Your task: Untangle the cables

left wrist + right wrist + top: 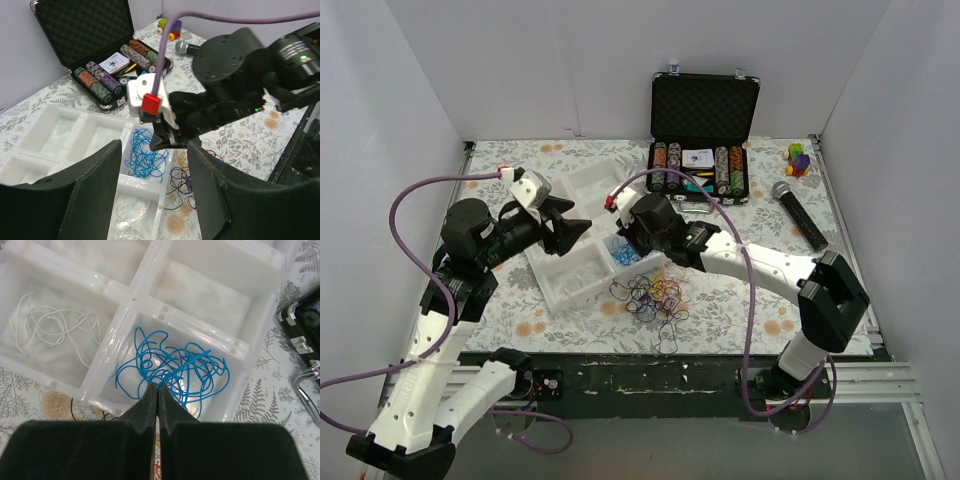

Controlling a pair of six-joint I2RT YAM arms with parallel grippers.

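Chip case (704, 105), microphone (800, 215), toy blocks (799, 158), tray (570, 282) beside cables (650, 295)

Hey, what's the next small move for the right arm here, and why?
Probably keep the right gripper over the blue cables' compartment and open it there, to let go of any strand it holds. It is shut over the blue cables, which already lie in their own compartment, while the tangle of purple and orange loops sits unsorted beside the tray. Whether a blue strand is pinched, I cannot tell.
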